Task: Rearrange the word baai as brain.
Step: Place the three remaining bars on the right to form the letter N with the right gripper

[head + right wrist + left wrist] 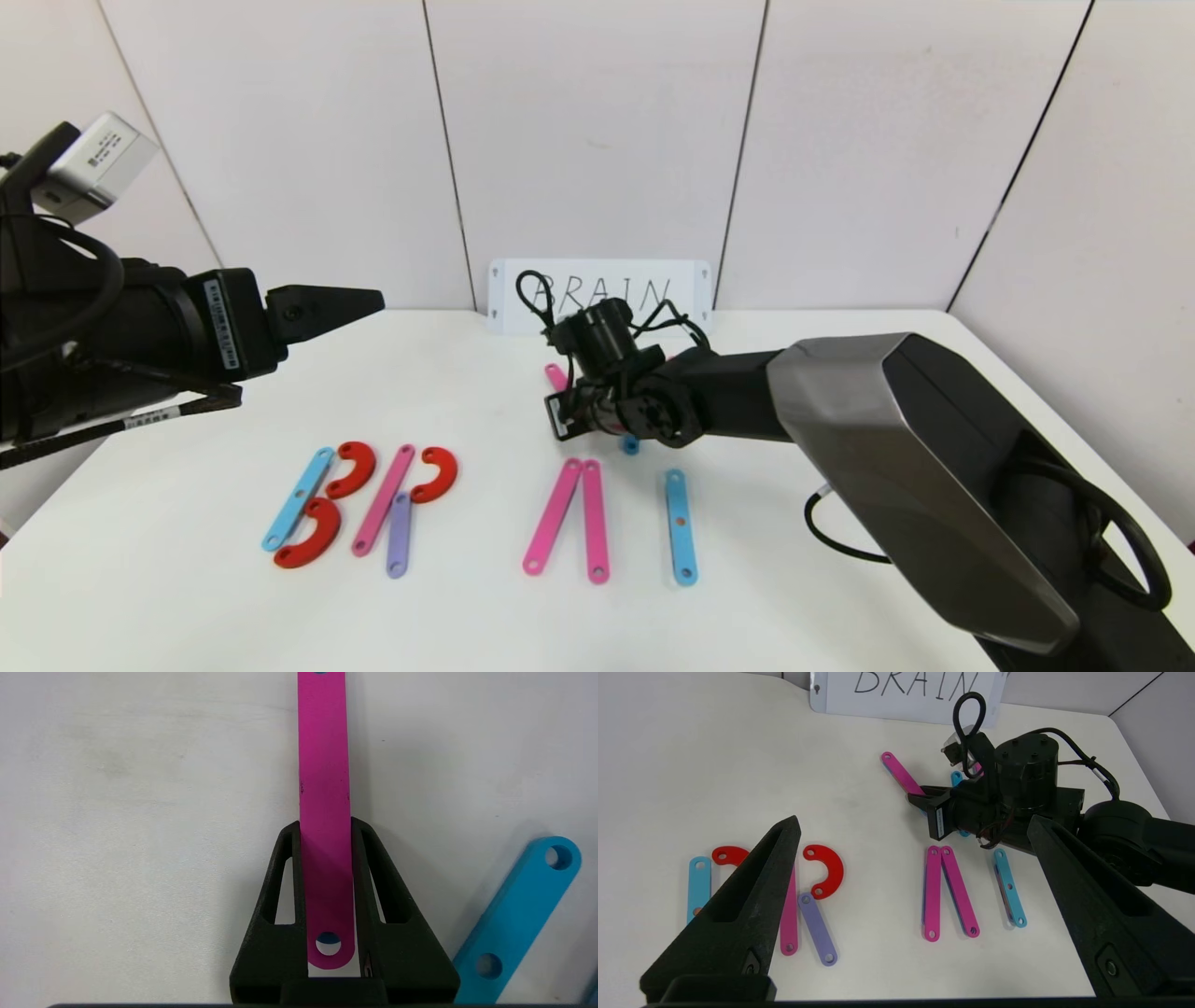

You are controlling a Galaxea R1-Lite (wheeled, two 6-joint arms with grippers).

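On a white table [187,607], nearest the robot, flat holed plastic pieces lie in a row as letters. At the left, a blue strip [298,498] with two red curves [351,469] makes a B. Just beside it, a pink strip [384,512], a purple strip [399,535] and another red curve [435,473] make an R. Toward the middle, two pink strips [568,519] touch at their far ends in a peak. A single blue strip [681,526] lies right of them. Behind this row, the right gripper [327,826] is down at the table, its fingers clenched on the sides of a loose pink strip [324,788]; another blue strip [516,919] lies just beside it. The left gripper [906,858] hangs above the table's left side, fingers spread wide and holding nothing. Farthest back, a white card [599,291] handwritten BRAIN leans on the wall.
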